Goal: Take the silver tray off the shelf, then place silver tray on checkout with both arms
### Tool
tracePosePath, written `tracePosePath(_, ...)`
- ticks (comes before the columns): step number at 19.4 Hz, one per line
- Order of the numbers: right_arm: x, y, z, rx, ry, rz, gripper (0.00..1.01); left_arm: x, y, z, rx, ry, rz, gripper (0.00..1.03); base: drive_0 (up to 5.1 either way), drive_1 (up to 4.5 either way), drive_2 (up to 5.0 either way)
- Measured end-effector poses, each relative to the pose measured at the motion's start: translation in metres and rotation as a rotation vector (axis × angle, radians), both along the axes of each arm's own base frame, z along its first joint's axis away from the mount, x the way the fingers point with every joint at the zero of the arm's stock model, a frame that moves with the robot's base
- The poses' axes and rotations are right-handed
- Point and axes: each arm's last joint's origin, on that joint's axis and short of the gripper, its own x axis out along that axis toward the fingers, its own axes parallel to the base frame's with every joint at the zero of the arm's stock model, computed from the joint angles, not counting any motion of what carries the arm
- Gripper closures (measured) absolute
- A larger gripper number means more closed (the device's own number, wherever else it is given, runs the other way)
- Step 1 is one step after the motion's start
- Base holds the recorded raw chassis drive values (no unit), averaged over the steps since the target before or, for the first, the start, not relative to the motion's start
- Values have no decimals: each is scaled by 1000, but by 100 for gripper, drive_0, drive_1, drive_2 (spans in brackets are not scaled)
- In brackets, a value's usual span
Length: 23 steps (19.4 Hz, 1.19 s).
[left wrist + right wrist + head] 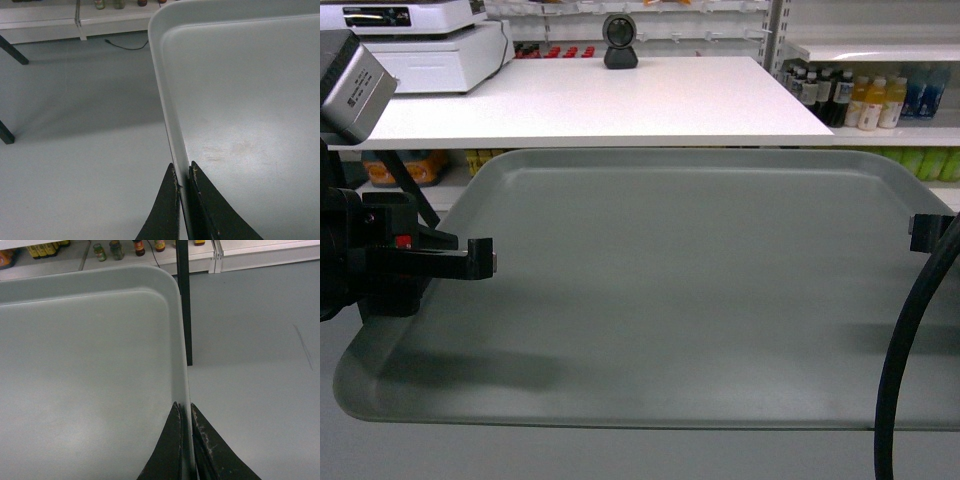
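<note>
— Nearest the head camera is the silver tray (690, 290), filling most of the view, held level in the air with its far edge at 12 o'clock, just short of the checkout (590, 100) tabletop.

— Who holds it?

— Both arms. At 9 o'clock the left gripper (480, 260) is clenched on the tray's left rim; the left wrist view shows its two black fingers (165, 210) pinching the raised edge, floor below. At 3 o'clock the right gripper (928, 232) is grasping the right rim; its fingers (210, 455) close on that edge too.

— So the shelf part is done?

— It seems so. The tray rests on nothing, so I judge this the carry step, placing not yet done.

— What does the next move call for?

— Probably lifting the tray a little above the tabletop edge, going forward toward 12 o'clock, both arms level and in step, and setting down short of the black scanner (620, 42) and white scale (435, 50).
</note>
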Motion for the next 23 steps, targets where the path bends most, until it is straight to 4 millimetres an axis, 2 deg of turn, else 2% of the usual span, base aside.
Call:
tracePosePath(15, 0, 0, 0, 1, -1, 0, 98, 0, 0, 0, 0, 0, 0, 99, -491, 245, 245)
tracePosePath(23, 0, 1, 0, 0, -2, 5, 98, 0, 1, 0, 4, 1, 2, 99, 0, 0, 0)
